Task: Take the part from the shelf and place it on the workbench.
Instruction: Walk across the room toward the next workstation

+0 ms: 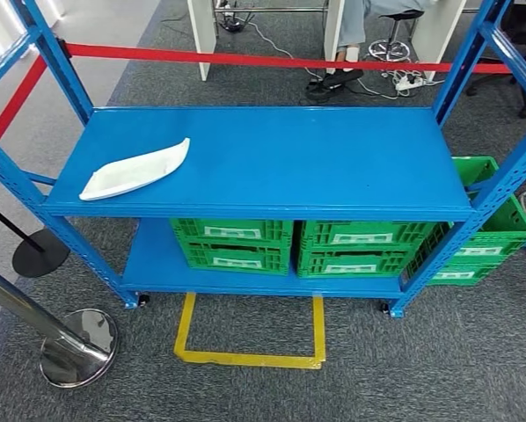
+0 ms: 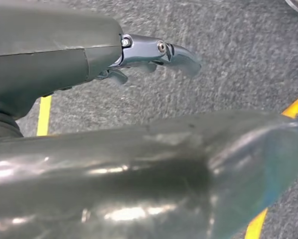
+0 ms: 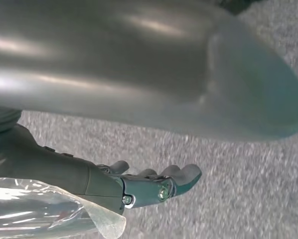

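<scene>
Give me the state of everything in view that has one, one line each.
Long white curved part: lying flat on the blue metal shelf's top deck, left end, untouched.
Green plastic crates: side by side on the lower deck.
Left hand: fingers extended, holding nothing.
Right hand: fingers extended, holding nothing.

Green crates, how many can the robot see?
6. Four green crates sit in two stacks side by side on the lower shelf, one left, one right. Two more stand stacked on the floor, right of the rack. More may be hidden.
</scene>
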